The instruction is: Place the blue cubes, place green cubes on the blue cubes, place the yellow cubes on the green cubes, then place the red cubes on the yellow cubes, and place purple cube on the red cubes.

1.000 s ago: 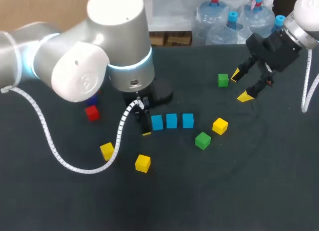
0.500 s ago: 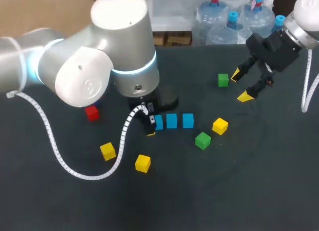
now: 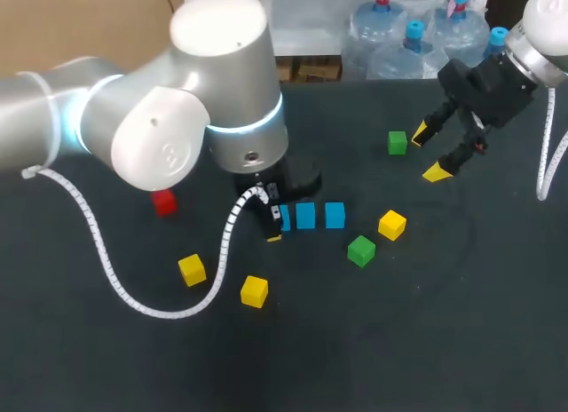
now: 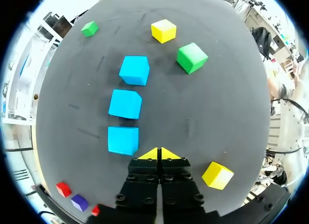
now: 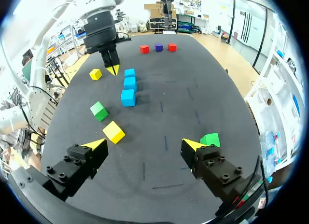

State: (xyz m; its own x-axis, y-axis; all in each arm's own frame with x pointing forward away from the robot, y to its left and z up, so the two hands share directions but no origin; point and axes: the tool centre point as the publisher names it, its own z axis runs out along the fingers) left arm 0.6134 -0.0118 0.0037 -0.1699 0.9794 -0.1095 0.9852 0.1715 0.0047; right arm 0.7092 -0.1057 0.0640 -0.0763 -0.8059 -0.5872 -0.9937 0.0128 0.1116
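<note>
At the far left two red cubes and a purple cube [image 3: 162,202] lie together, and toward the front lie one yellow cube [image 3: 192,269] and a second yellow cube [image 3: 254,290], with the white cable [image 3: 160,312] of the left arm looping close by them. The left arm bends over the middle of the table with its wrist pointing down. The left gripper [image 4: 159,154] has its yellow tips pressed together and holds nothing, just beside the end of the row of three blue cubes [image 3: 306,216]. I think the danger is here: a small sideways move of these tips would push the nearest blue cube [image 4: 123,140] out of line, and the hanging cable could drag a yellow cube. Right of the row lie a near green cube [image 3: 361,250] and a third yellow cube [image 3: 391,224]. At the right, the right gripper [image 3: 427,154] hangs tilted above the table, fingers spread wide and empty. The far green cube [image 3: 398,143] is beside it, not between the fingers, so closing from here would probably miss.
</note>
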